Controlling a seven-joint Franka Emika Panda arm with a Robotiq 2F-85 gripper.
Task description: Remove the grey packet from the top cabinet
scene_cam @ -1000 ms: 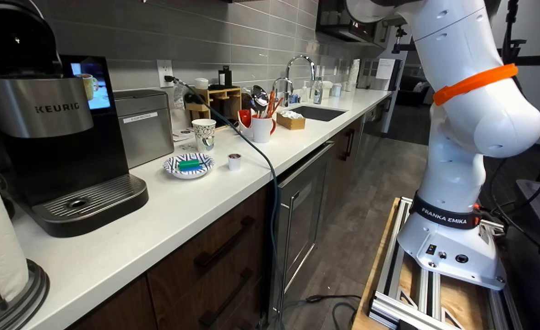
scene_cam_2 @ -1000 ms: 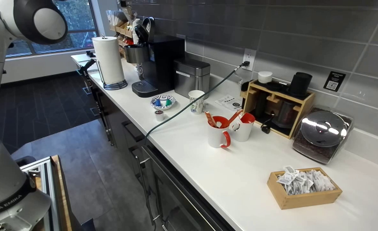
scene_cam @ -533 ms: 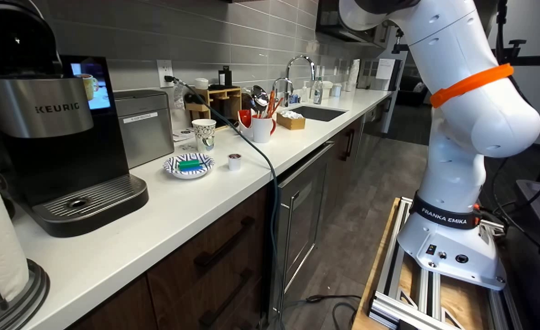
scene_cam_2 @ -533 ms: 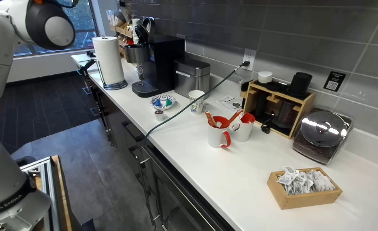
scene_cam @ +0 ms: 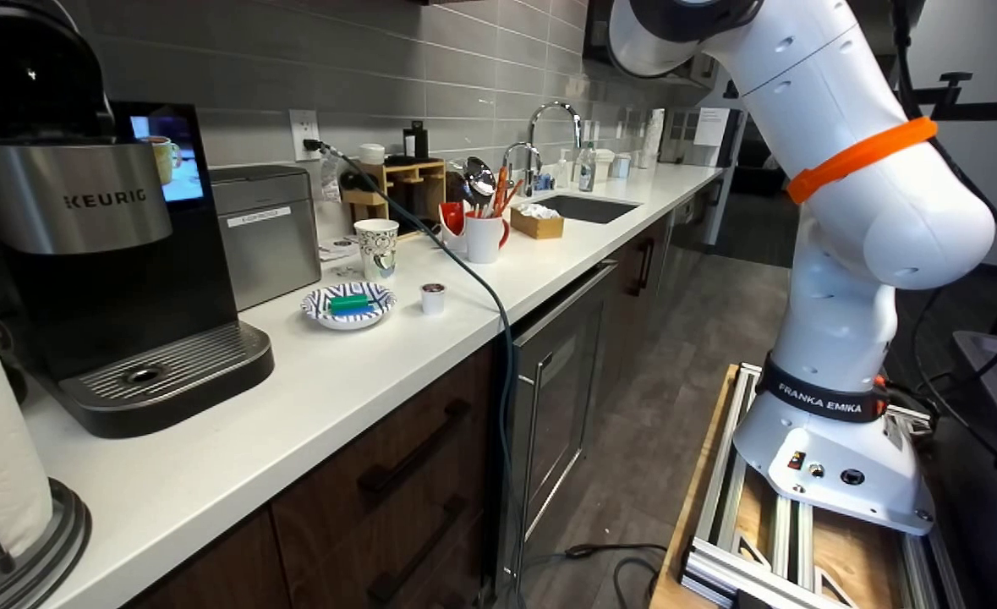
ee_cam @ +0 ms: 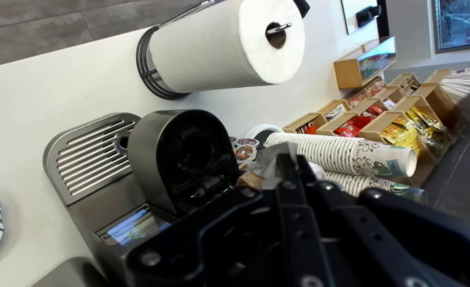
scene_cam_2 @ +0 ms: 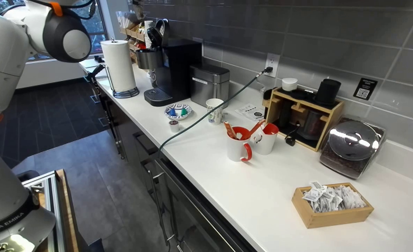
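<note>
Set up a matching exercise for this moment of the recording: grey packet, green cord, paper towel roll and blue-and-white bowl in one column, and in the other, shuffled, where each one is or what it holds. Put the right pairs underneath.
Column one
1. Grey packet
2. Green cord
3. Paper towel roll
4. Blue-and-white bowl

Column two
A. Plugged into a wall outlet
B. Holding a green item and a blue item
C. At the tip of the gripper
D. Standing on a black wire base

Right pairs: 1-C, 2-A, 3-D, 4-B.
</note>
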